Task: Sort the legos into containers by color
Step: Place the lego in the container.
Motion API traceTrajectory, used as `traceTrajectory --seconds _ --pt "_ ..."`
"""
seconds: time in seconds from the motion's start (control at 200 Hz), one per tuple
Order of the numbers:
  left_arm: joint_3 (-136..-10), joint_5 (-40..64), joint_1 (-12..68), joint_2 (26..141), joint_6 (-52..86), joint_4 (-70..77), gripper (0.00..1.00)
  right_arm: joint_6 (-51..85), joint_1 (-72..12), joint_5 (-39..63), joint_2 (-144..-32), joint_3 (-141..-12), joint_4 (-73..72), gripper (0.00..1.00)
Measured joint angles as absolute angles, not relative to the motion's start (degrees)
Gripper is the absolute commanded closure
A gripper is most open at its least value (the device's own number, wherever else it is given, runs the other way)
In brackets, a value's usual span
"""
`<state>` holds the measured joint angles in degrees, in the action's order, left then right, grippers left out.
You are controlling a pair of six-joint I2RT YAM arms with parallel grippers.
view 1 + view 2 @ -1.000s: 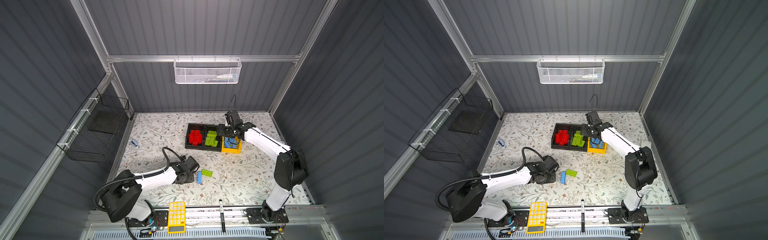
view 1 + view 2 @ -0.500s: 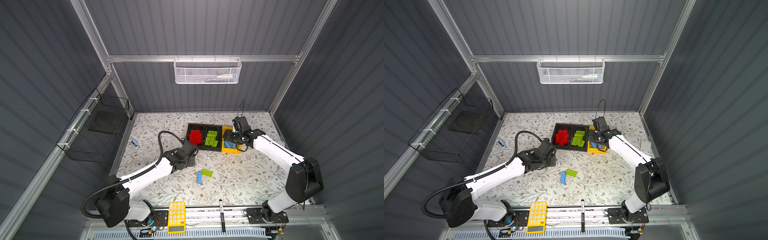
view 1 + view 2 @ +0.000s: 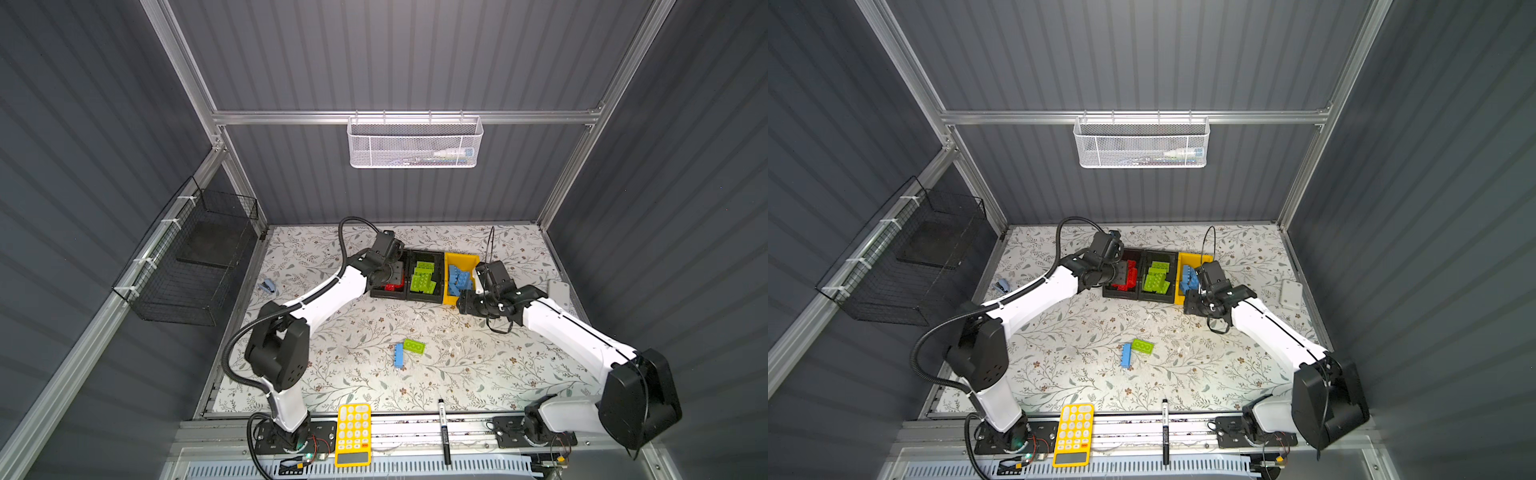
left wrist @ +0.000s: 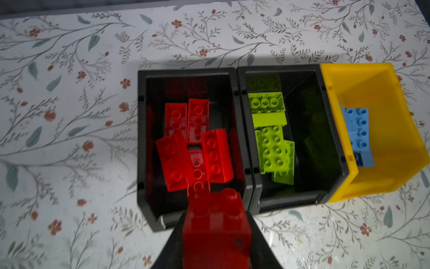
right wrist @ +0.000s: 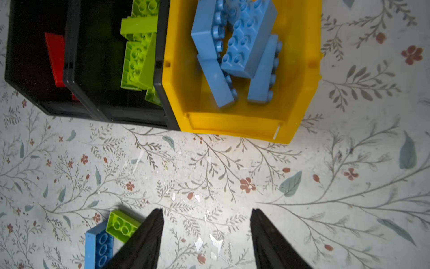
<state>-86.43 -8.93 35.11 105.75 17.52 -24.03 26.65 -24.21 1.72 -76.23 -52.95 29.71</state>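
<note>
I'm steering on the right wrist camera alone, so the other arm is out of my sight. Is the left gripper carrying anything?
Observer: Yes. The left gripper is shut on a red brick, held over the near wall of the black bin at the left end of the row.
Operator: I see only a red sliver in that bin. How many are inside?
Observer: The left wrist view shows five red bricks piled loosely.
Operator: Anything lying behind my arm?
Observer: In both top views a yellow calculator and a black marker lie on the front rail.
</note>
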Motion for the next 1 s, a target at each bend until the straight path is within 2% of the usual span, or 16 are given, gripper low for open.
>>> traceTrajectory --seconds 0.27,0.36,0.48,0.57,0.76,1.001 --pt "-95.72 -5.34 30.74 119.11 16.23 -21.56 0.69 21.56 -29.32 4.93 -74.26 -50.15 33.80 0.36" --pt "-96.33 -5.13 29.91 120.92 16.21 -21.56 0.60 20.47 -32.12 4.93 -75.64 -50.17 34.54 0.34" --pt "-96.38 -4.82 29.61 121.27 16.12 -21.45 0.40 19.35 -35.81 4.69 -78.98 -50.72 35.11 0.33" --pt "-96.38 -4.89 29.61 121.21 16.05 -20.95 0.33 18.33 -38.11 4.23 -81.93 -52.18 35.48 0.31" --pt "-95.18 -5.52 29.52 117.97 16.08 -20.86 0.29 15.29 -42.52 3.14 -87.09 -57.19 35.66 0.30" --pt "-89.17 -8.14 29.17 104.16 16.08 -19.99 0.27 10.63 -46.68 3.09 -93.01 -62.85 35.94 0.28"
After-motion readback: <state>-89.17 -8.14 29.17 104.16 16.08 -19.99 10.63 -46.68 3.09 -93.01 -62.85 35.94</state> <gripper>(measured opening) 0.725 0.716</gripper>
